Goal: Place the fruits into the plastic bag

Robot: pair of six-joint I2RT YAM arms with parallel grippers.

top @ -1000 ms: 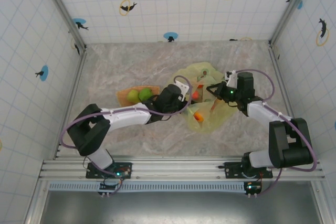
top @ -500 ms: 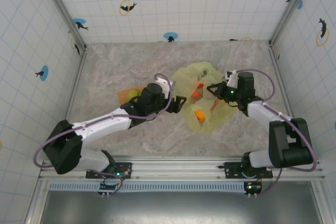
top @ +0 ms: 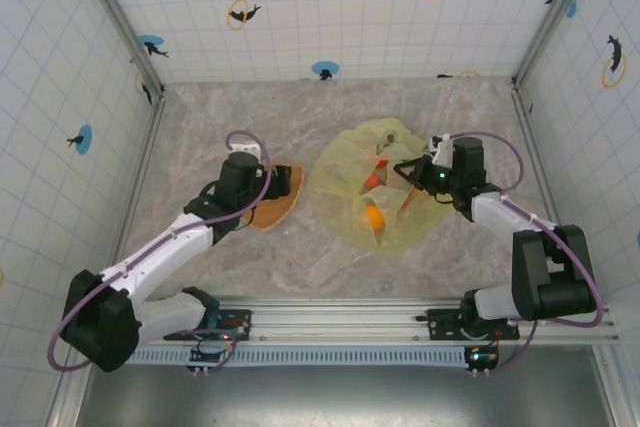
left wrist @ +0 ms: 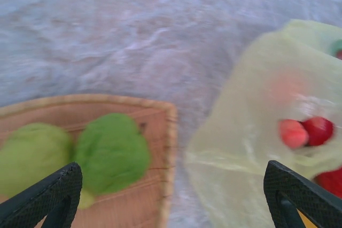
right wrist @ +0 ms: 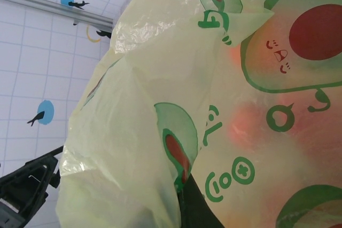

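Observation:
Two green fruits [left wrist: 112, 153] [left wrist: 32, 158] lie on the orange fan-shaped plate [left wrist: 155, 126]. My left gripper [left wrist: 171, 198] hangs open just above them, nothing between its fingers [left wrist: 59, 190]. In the top view that gripper [top: 268, 185] covers the plate's [top: 280, 209] back part. The yellow-green plastic bag [top: 345, 187] lies spread to the right, with an orange fruit [top: 373, 215] and a red one [top: 372, 180] inside; red fruits [left wrist: 319, 130] show through its wall. My right gripper [top: 410, 175] is shut on the bag's right edge [right wrist: 160, 78], its dark finger [right wrist: 197, 209] pinching the film.
A strip of bare marble table [top: 305, 247] separates plate and bag. Tiled walls [top: 320, 7] enclose the table at the back and on both sides. The metal rail [top: 330, 322] with the arm bases runs along the near edge.
My left arm has drawn back leftward from the bag's mouth to above the plate, its jaws a little wider. The bag has spread out flatter. The right arm has not moved.

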